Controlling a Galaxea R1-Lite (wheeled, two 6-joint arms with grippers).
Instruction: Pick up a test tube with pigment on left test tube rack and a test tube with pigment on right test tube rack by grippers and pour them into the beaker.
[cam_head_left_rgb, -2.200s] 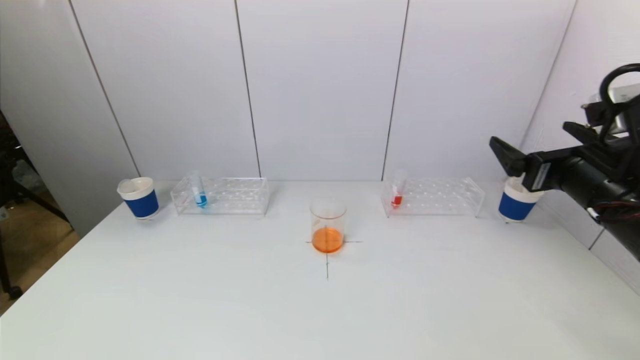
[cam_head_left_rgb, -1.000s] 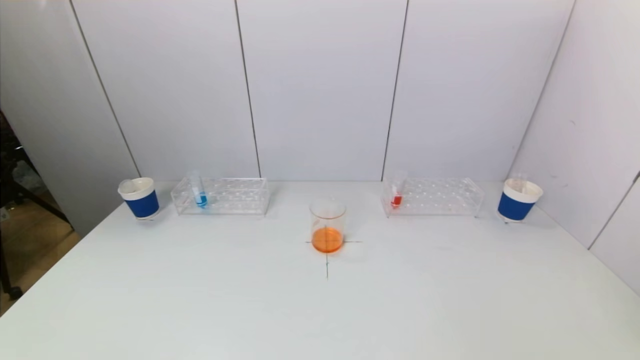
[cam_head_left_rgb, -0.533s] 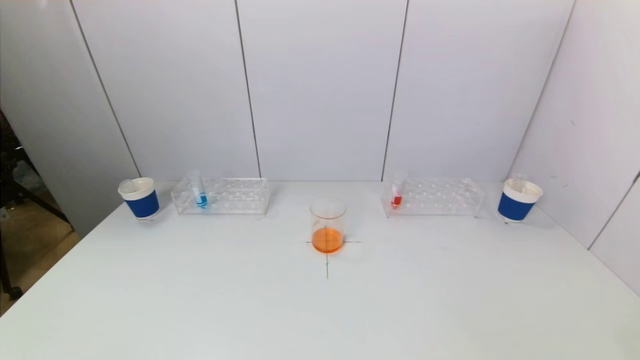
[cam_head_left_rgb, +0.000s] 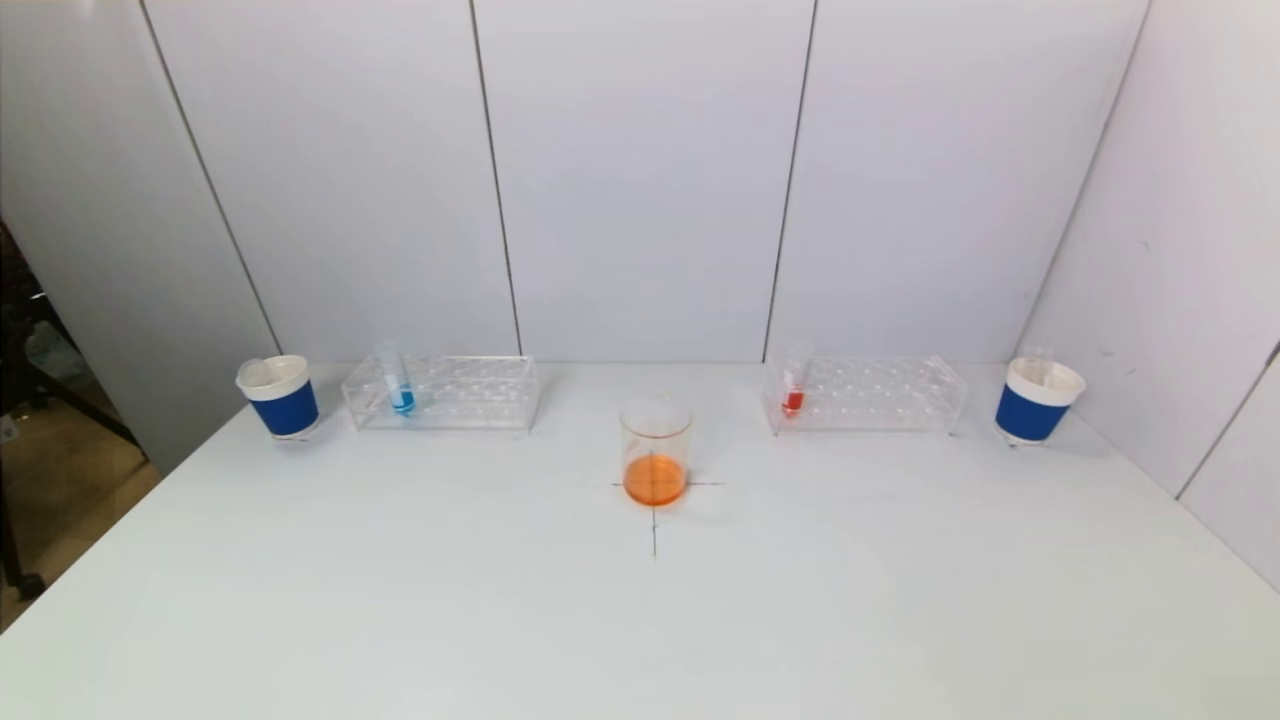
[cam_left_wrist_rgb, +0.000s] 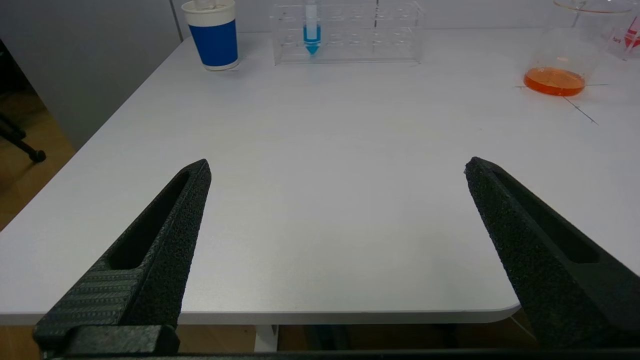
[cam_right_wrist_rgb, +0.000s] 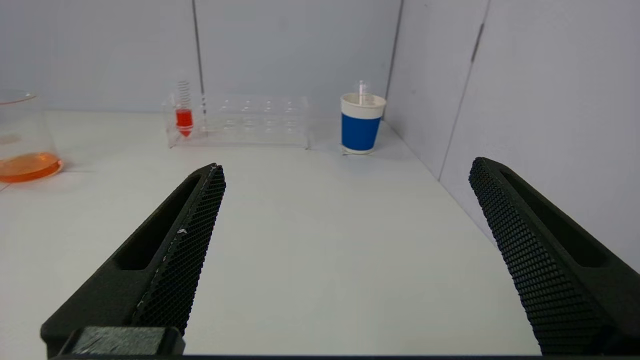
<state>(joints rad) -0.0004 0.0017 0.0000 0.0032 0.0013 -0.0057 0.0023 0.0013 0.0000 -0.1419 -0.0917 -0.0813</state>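
Note:
A clear beaker (cam_head_left_rgb: 655, 450) holding orange liquid stands mid-table on a drawn cross. The left test tube rack (cam_head_left_rgb: 441, 392) holds a test tube with blue pigment (cam_head_left_rgb: 399, 383). The right test tube rack (cam_head_left_rgb: 865, 394) holds a test tube with red pigment (cam_head_left_rgb: 794, 380). Neither arm shows in the head view. My left gripper (cam_left_wrist_rgb: 337, 167) is open and empty, hovering at the table's near edge, far from the blue test tube (cam_left_wrist_rgb: 311, 29). My right gripper (cam_right_wrist_rgb: 347, 167) is open and empty over the near right part of the table, well short of the red test tube (cam_right_wrist_rgb: 184, 116).
A blue-and-white paper cup (cam_head_left_rgb: 279, 396) stands left of the left rack, another paper cup (cam_head_left_rgb: 1036, 400) right of the right rack with an empty tube in it. A side wall (cam_head_left_rgb: 1180, 250) runs close along the table's right edge. White panels close the back.
The right arm, raised over the right paper cup at first, has withdrawn out of the head view. Over the last second nothing on the table has moved.

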